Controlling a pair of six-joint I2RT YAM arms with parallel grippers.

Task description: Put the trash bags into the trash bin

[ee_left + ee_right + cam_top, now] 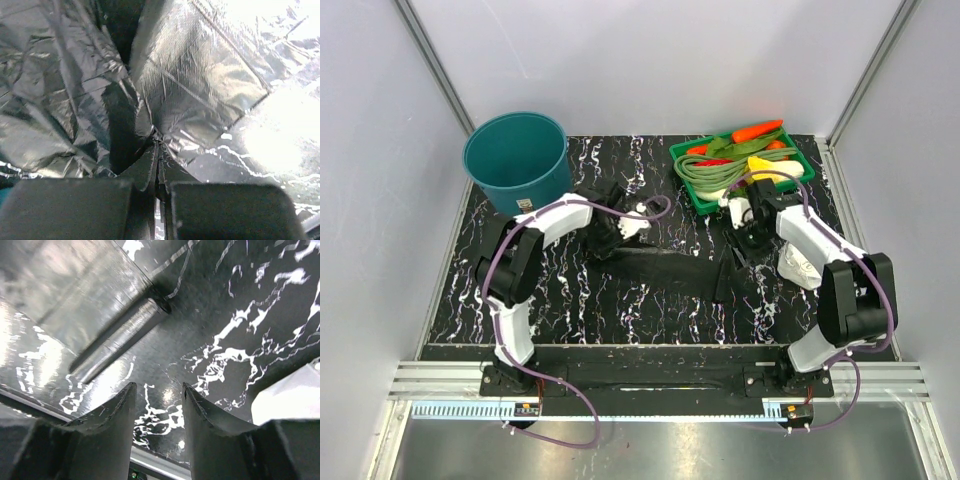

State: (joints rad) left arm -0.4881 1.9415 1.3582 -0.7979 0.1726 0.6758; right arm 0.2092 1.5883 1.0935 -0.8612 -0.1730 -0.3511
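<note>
Plainly, the left gripper [157, 150] was clamped on a fold of the trash bags [665, 265], which lay mid-way across the table [570, 300], right of the far-left trash bin [520, 190]. The right gripper [159, 395] stood partly open and empty, just beside the bags' right end.

Bright, even light from above fills the sharp overhead view, and its shadows are soft. In the left wrist view, glare whitens the thin glossy black plastic film bag [200, 90] at upper right. The fingers [65, 210] of the left gripper [158, 160] are blurred. The right wrist view is soft, with sheen washing the black white-veined tabletop [235, 305].
</note>
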